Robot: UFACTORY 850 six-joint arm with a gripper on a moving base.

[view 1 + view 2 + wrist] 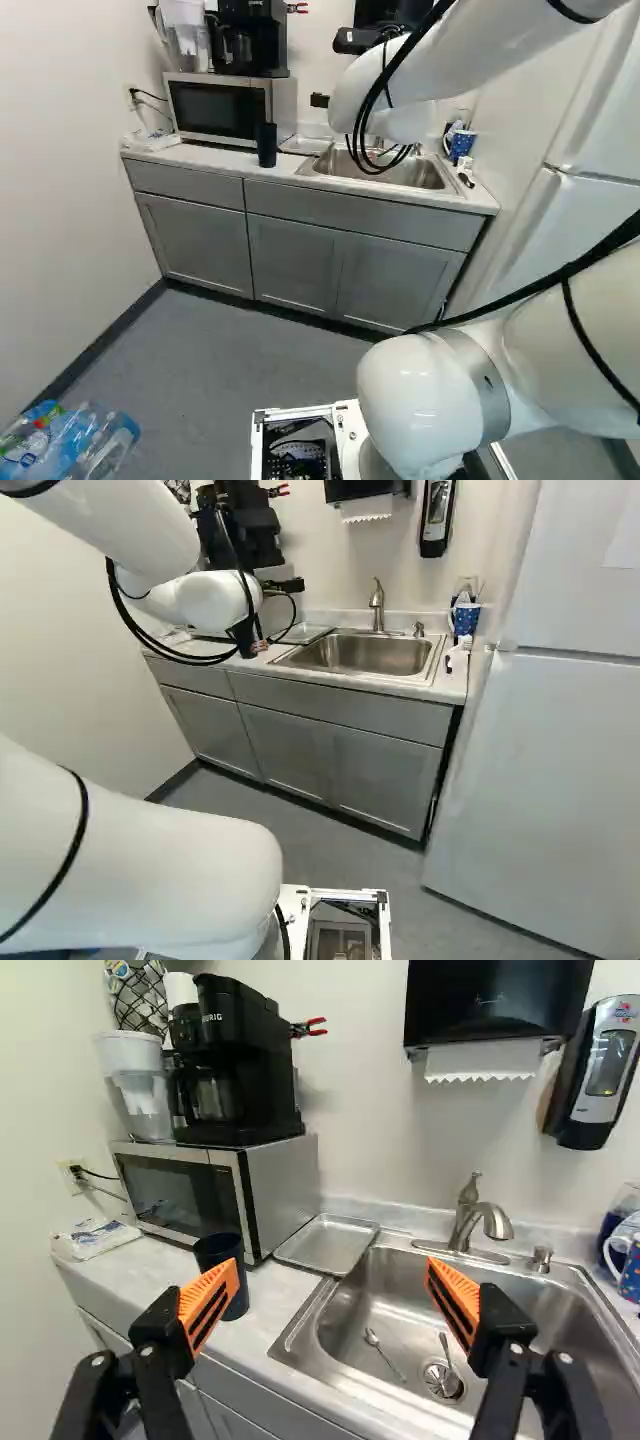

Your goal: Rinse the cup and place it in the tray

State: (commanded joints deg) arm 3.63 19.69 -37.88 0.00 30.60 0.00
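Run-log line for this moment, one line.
end effector: open; cup: upright on counter, ungripped; tray: beside sink, no cup; sink: two utensils inside

I count one sink (410,1295), two utensils (385,1354) in it, one faucet (466,1222) behind it, one tray (327,1244), one cup (214,1251) and one microwave (282,1185) off one side, and one mug (631,1274) off the other.

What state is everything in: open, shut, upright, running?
Gripper: open
Black cup: upright on the counter
Metal tray: flat, nothing in it
Faucet: no water running
Two utensils: lying in the sink
Microwave: shut
Cabinet doors: shut
Refrigerator: shut
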